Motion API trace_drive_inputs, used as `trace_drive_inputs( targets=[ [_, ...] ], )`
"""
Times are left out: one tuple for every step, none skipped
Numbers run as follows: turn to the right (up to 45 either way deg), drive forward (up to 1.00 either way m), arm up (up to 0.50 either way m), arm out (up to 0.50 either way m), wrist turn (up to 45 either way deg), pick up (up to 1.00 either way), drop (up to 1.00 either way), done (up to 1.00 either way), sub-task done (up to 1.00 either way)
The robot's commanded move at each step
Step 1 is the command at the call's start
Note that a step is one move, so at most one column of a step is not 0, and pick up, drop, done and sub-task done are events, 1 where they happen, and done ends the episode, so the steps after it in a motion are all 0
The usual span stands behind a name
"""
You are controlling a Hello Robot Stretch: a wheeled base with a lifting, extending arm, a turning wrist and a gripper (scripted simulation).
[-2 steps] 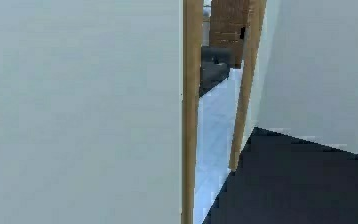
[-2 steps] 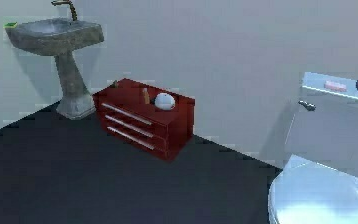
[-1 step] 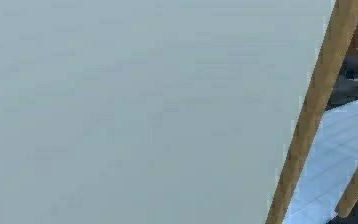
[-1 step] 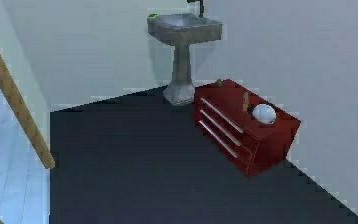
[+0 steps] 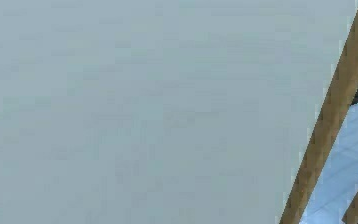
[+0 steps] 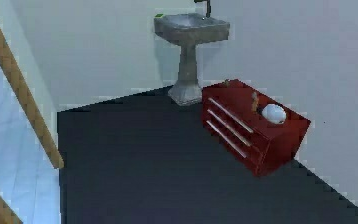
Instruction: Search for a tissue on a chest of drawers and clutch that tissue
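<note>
Tissue (image 6: 274, 114) is found but not yet within reach, so I judge the search step is closing and the approach comes next. A pale wall (image 5: 137, 100) stands right ahead in the forward view, with a wooden door frame (image 5: 327, 120) at its right and pale tiles (image 5: 349, 150) beyond it. In the arm side view a dark floor (image 6: 137, 160) runs out to a corner, where a pedestal sink (image 6: 191, 35) stands against the far wall. Just beside the sink, on the floor, is a low red chest (image 6: 237, 125) with three drawers. On its top, toward the picture's right, lies the tissue, a white rounded lump. Near it but apart stands a brownish thing (image 6: 254, 99) too small to name. The next move calls for the base to back up and close in until the arm lines up with the chest, then for the arm to rise above the top and extend to the lump. Of the gripper's fingers I cannot tell the state
</note>
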Motion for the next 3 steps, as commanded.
trace_drive_inputs(
  targets=[
    [45.0,0.0,0.0,0.0,0.0,0.0,0.0,0.0,0.0],
    [45.0,0.0,0.0,0.0,0.0,0.0,0.0,0.0,0.0],
    [45.0,0.0,0.0,0.0,0.0,0.0,0.0,0.0,0.0]
  ],
)
